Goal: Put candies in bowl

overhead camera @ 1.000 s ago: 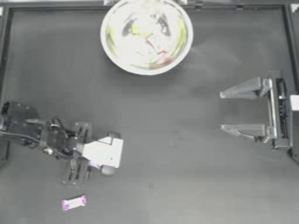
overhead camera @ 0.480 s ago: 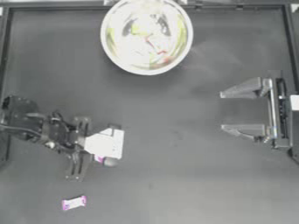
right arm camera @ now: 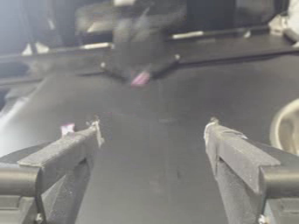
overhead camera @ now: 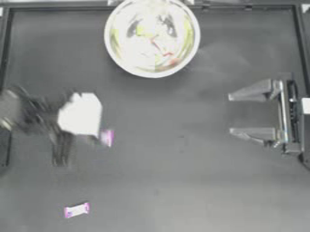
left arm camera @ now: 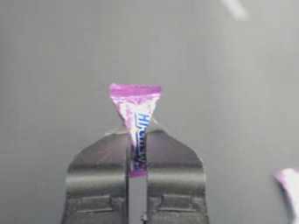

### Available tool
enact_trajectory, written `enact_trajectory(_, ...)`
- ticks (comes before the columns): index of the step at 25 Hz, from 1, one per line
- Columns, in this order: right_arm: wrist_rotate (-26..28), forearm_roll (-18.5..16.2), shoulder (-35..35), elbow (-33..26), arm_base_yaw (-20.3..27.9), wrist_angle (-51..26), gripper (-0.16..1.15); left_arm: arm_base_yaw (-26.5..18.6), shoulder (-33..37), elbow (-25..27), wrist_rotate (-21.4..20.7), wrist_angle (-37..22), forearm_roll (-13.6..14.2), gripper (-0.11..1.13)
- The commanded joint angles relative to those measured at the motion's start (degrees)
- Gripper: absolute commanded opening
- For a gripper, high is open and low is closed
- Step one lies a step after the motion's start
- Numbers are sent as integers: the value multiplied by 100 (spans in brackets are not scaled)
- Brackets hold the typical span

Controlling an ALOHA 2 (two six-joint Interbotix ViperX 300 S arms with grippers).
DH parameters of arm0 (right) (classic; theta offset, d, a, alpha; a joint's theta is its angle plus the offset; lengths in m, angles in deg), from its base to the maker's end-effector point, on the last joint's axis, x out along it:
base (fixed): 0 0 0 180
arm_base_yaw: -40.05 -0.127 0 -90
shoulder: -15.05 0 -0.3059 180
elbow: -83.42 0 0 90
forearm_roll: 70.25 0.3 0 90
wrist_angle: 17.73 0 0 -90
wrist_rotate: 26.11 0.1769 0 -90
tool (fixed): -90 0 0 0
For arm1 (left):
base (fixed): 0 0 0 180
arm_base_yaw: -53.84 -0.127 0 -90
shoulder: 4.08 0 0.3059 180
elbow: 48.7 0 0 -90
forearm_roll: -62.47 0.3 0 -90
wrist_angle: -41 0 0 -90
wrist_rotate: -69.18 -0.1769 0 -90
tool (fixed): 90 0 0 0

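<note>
My left gripper (left arm camera: pixel 137 131) is shut on a pink-purple candy (left arm camera: pixel 135 109), whose twisted end sticks out past the tips. From above, that candy (overhead camera: pixel 107 137) and the left gripper (overhead camera: pixel 103 139) are blurred at the left, well short of the bowl (overhead camera: pixel 118 54). The shiny bowl at the back centre holds yellow-green candies (overhead camera: pixel 142 31) and a red candy (overhead camera: pixel 165 50). A second pink-purple candy (overhead camera: pixel 77 210) lies on the table at the front left; the left wrist view also catches this second candy (left arm camera: pixel 289 183). My right gripper (overhead camera: pixel 254 112) is parked open at the right.
The table's raised rim (overhead camera: pixel 151 5) runs just behind the bowl. In the right wrist view, the bowl's edge (right arm camera: pixel 280 127) shows beside my open right jaws, and the loose candy (right arm camera: pixel 67 129) lies far across the dark table.
The left arm has lifted and swung toward the back of the table with the pink-purple candy in its jaws. The right arm and the loose candy have not moved.
</note>
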Motion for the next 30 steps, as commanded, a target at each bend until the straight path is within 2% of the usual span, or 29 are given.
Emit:
enact_trajectory(1,0,18,-18,-70,0,53,100,-527,439,-62,-158,334,290,24)
enact_trajectory(4,0,18,-18,-79,0,53,100,-1002,439,-158,-378,615,483,24)
enact_trajectory(8,-9,18,-18,-88,9,44,100,-1582,79,-510,-756,914,510,24)
enact_trajectory(16,0,18,-18,-97,0,44,100,-2373,-1450,-1793,-1310,958,492,24)
enact_trajectory(24,0,18,-26,-88,0,44,100,-2769,-2804,-2786,-1529,958,492,23)
enact_trajectory(30,0,18,-26,-79,0,44,100,-2900,-3287,-3111,-1547,958,501,25)
